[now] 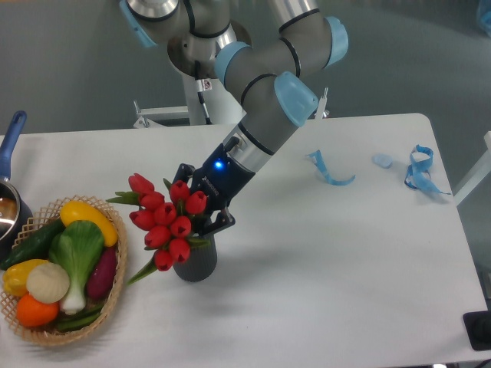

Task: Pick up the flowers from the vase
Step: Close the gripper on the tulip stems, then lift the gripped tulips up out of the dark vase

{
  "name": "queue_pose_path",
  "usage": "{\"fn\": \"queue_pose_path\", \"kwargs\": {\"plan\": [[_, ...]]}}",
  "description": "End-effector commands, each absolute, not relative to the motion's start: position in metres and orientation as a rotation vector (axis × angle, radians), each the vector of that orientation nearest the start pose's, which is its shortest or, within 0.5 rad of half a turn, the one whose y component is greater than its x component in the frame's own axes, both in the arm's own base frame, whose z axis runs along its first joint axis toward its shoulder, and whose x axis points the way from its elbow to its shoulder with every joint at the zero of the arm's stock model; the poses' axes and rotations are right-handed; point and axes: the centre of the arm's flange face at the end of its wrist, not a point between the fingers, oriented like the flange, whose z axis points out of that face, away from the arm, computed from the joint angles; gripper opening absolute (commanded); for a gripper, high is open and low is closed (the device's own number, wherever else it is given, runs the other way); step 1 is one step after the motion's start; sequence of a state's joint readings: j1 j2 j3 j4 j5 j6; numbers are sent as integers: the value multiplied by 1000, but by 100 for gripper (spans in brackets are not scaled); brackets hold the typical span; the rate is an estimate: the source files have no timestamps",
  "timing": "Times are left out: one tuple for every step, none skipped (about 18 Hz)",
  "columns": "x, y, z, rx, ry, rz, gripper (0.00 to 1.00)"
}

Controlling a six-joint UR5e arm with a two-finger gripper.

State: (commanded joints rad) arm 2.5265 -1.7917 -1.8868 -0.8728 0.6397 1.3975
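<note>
**Op:** Right, I see the gripper (201, 205) down at the back of the flowers (165, 222), just above the vase (195, 265). Its dark fingers (218, 222) sit against the stems and the rear buds.

**Desk:** Is it clamped on them?

**Op:** I can't tell. The red buds cover the space between the fingers, so I can't see whether they press the stems or only stand beside them. A blue light glows on the gripper body.

**Desk:** Where are the flowers?

**Op:** In the vase, stems down inside it, the bunch leaning up and to the left in my view. The buds spread wider than the vase mouth, and one green leaf droops toward the wicker basket (114, 290).

**Desk:** And the vase?

**Op:** Upright on the white table (322, 268), near the front, just right of the basket. The basket holds vegetables: a yellow one, a green leafy one, a purple one, an orange one. A dark pot with a blue handle (12, 138) sits at the left edge. Far off to the right lie some blue ribbon scraps (330, 170), well apart from the vase
</note>
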Motion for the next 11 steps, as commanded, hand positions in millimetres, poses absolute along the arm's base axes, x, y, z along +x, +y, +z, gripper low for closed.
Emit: {"fn": "queue_pose_path", "kwargs": {"plan": [[-316, 484, 335, -2138, 573, -260, 34], [-317, 484, 336, -2135, 572, -257, 34], [-319, 483, 339, -2131, 568, -253, 34], [-321, 482, 342, -2127, 560, -253, 34], [-319, 481, 350, -2120, 548, -253, 34], [-317, 479, 361, -2115, 523, -253, 34], [-318, 480, 372, -2109, 499, -252, 34], [-318, 482, 385, -2097, 475, -254, 34], [-316, 483, 393, -2083, 451, -270, 34], [-316, 485, 400, -2072, 434, -280, 34], [-317, 485, 408, -2060, 425, -280, 34]]}}
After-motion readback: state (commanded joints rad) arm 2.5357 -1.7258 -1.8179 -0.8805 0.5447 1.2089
